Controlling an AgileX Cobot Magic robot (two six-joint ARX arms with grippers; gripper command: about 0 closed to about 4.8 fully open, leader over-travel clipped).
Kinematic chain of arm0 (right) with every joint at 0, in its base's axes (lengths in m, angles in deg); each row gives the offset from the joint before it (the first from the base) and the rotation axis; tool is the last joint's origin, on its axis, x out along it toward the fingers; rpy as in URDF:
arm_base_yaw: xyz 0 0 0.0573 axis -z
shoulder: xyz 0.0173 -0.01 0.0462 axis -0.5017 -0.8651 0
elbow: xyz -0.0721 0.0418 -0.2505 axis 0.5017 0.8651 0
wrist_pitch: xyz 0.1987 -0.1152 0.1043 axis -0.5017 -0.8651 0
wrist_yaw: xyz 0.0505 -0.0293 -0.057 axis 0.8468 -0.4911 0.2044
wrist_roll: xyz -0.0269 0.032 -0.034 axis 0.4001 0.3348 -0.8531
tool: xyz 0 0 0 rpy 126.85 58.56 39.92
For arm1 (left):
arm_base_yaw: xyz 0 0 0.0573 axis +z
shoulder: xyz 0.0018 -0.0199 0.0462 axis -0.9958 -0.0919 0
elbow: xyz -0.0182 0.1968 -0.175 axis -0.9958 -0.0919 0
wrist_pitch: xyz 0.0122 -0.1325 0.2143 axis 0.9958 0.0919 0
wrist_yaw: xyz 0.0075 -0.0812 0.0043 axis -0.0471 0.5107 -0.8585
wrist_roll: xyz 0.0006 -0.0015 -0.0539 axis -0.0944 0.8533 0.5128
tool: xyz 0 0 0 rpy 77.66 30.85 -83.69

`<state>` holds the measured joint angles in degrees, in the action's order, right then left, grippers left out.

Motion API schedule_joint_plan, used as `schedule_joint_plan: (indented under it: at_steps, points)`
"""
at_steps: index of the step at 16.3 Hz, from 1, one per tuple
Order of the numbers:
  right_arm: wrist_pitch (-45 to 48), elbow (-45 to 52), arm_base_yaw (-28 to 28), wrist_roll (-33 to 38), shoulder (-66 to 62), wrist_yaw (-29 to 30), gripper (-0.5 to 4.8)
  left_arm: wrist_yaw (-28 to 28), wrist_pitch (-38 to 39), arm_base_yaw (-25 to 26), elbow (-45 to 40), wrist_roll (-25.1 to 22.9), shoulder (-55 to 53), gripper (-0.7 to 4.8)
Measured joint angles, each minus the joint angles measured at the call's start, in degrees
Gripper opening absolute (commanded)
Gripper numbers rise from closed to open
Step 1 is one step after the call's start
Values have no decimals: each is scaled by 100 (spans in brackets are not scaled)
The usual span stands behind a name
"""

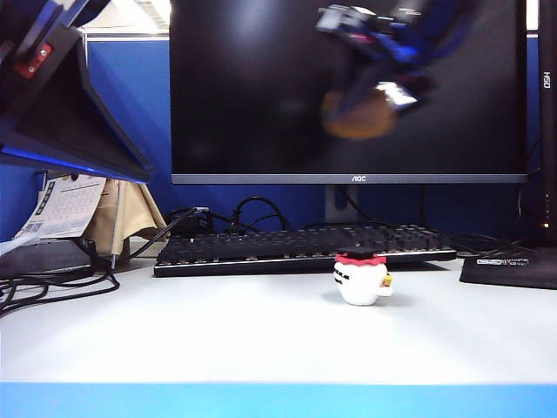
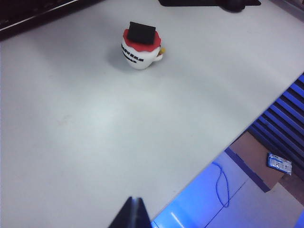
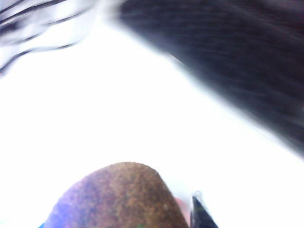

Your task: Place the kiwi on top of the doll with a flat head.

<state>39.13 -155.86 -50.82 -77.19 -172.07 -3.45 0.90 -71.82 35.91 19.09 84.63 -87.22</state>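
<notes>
My right gripper (image 1: 370,100), a blur high in front of the monitor (image 1: 348,87), is clamped on the kiwi (image 1: 357,115), carried well above the desk (image 1: 261,340), I judge to clear the doll's cap. The doll (image 1: 360,279) stands upright below, by the keyboard (image 1: 305,248). My left gripper (image 2: 133,213) idles over the desk's near edge; only a dark tip shows, shut and empty.

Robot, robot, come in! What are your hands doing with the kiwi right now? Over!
Right hand shut on kiwi, high before the monitor. Left hand off left, looks shut, empty. Doll upright on table, cap bare, nothing in the way.
</notes>
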Motion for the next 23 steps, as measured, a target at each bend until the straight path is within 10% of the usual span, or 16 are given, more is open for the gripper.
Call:
schedule_joint_plan:
  at_steps: [11,23]
  points:
    - [1862,2061,-278,463,-4,-470,228,-7,337,0,0,-7,-2,-4]
    - [1899,2234,-275,463,-15,-820,229,-7,334,0,0,-7,-2,-4]
